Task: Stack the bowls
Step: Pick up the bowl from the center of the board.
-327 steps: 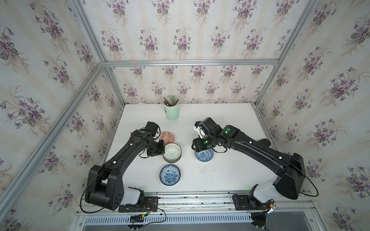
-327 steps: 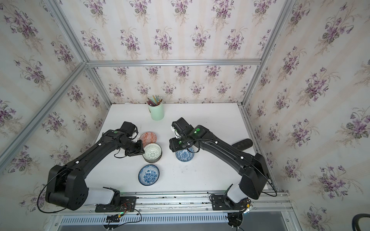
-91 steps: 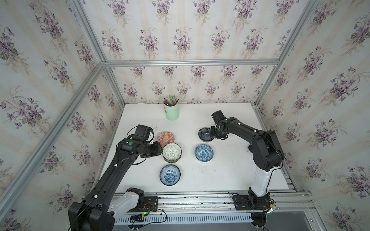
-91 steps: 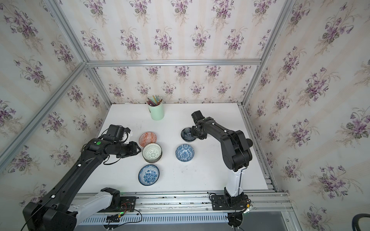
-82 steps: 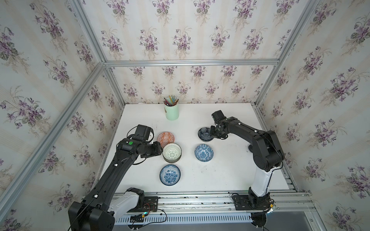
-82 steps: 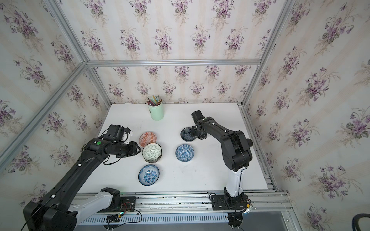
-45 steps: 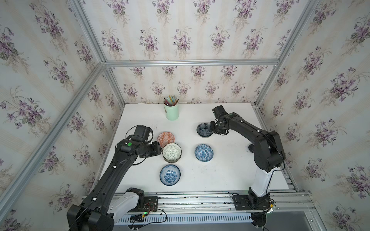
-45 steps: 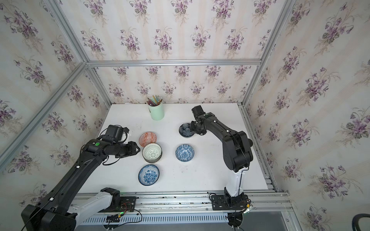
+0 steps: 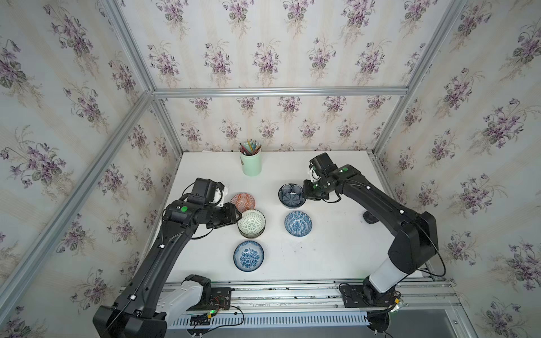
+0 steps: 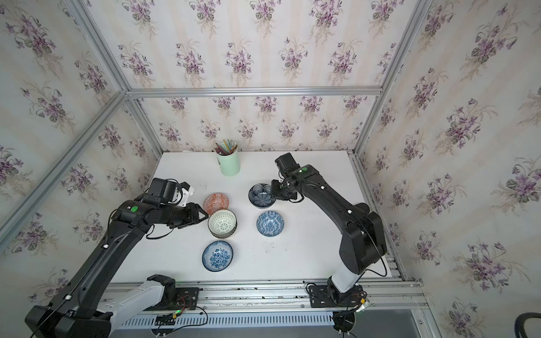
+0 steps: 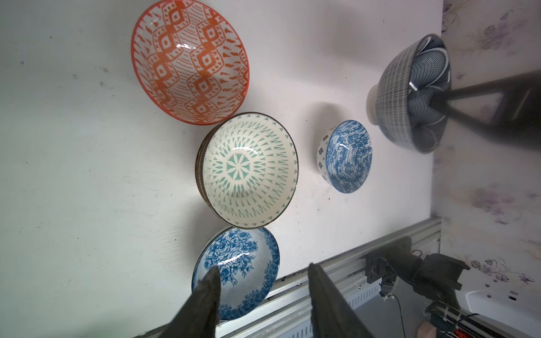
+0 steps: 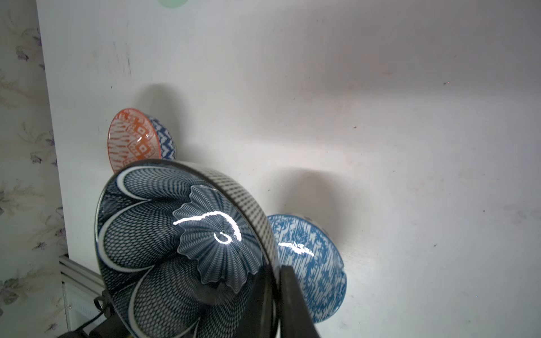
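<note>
Pinching the navy bowl (image 9: 290,195) in our right gripper (image 9: 305,197), we hold our left gripper (image 9: 238,216) spread beside the lattice bowl (image 9: 251,222).

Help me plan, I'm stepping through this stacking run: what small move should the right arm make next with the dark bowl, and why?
Probably swing it over the white bowl and level it there. The right gripper is shut on the rim of the dark bowl, the bowl hangs tilted, seemingly off the table, and the white bowl tops the only pile, nothing in it.
</note>
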Tool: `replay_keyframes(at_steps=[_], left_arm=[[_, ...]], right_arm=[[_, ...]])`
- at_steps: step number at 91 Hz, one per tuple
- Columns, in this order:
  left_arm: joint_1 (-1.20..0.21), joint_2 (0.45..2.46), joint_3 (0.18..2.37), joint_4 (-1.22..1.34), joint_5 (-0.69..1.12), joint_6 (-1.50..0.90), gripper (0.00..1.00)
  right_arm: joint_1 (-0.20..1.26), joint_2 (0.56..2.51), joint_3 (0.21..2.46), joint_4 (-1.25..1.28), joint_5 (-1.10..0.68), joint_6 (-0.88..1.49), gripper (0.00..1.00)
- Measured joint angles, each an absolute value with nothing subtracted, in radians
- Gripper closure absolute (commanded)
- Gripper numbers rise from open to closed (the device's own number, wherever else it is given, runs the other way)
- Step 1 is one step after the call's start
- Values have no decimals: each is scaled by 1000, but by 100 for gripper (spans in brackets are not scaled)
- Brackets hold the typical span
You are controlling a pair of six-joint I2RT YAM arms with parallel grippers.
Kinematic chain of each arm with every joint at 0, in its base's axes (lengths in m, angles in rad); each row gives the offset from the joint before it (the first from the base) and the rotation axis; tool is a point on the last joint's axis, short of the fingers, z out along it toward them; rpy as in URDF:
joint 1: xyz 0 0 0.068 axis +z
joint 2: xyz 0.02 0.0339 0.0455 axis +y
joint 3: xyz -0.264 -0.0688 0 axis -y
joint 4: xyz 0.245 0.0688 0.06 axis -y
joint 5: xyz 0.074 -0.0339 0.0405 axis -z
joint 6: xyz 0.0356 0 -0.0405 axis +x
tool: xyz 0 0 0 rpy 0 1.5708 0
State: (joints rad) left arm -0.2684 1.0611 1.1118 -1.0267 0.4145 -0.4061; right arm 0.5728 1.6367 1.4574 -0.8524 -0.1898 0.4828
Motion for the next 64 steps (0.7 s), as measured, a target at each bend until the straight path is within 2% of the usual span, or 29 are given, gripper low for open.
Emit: replay_keyframes(at_steps=[32,64], left_arm=[[-276,1062,1174,-1099,521,-392,51],[-329,1089,1165,-1142,563,-330,59]], right_arm=[[879,1613,1464,-936,-197,444,100],[973,1676,1575,-962,-198,438,100]])
